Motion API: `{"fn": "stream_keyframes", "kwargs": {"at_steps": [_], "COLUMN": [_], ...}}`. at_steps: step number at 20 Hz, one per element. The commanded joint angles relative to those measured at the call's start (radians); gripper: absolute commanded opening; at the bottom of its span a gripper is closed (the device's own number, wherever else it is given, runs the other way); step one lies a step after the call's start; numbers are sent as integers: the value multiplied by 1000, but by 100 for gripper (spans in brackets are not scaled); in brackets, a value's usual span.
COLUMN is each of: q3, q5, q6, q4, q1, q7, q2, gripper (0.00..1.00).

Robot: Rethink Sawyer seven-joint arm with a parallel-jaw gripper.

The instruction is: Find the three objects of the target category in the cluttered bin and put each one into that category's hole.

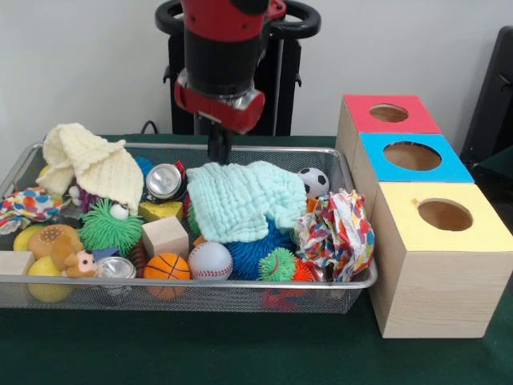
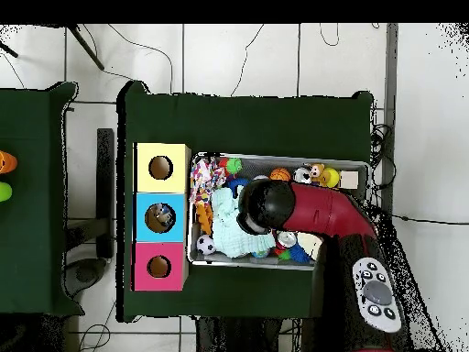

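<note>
A wire mesh bin (image 1: pixel 362 281) holds a jumble of items. Draped over its middle is a mint cloth (image 1: pixel 240 199), with a cream cloth (image 1: pixel 92 164) at the left and a multicoloured cloth (image 1: pixel 341 233) at the right. A soccer ball (image 1: pixel 314 182), baseball (image 1: pixel 210 261), basketball (image 1: pixel 167 267), a can (image 1: pixel 164 180) and a wooden block (image 1: pixel 164 235) lie among spiky balls. My gripper (image 1: pixel 219 154) hangs just behind the mint cloth's back edge, holding nothing that I can see. In the overhead view the arm's wrist (image 2: pixel 264 206) covers it above the mint cloth (image 2: pixel 229 229).
Three wooden boxes stand beside the bin, each with a round hole: red top (image 1: pixel 389 114), blue top (image 1: pixel 413 156), yellow top (image 1: pixel 445 215). In the overhead view something shows inside the blue box's hole (image 2: pixel 161 215). A second green table (image 2: pixel 37 202) lies beyond the boxes.
</note>
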Motion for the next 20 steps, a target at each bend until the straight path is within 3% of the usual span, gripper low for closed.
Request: {"fn": "stream_keyframes", "kwargs": {"at_steps": [1,6,11,15,17,20], "q3": [81,52,-38,-114,-119,-93], "q5": [55,16,-91,-150,-141,-132], "q6": [116,14,-50,-97,-141,-165], "q4": [76,-11,-135,-146,-124,-120], "q1": [8,73,166,229,224,184], "q7": [-13,87,136,168,163,86], "q2": [-88,80,233,262,260,257], "gripper": [0,0,0,0,0,0]}}
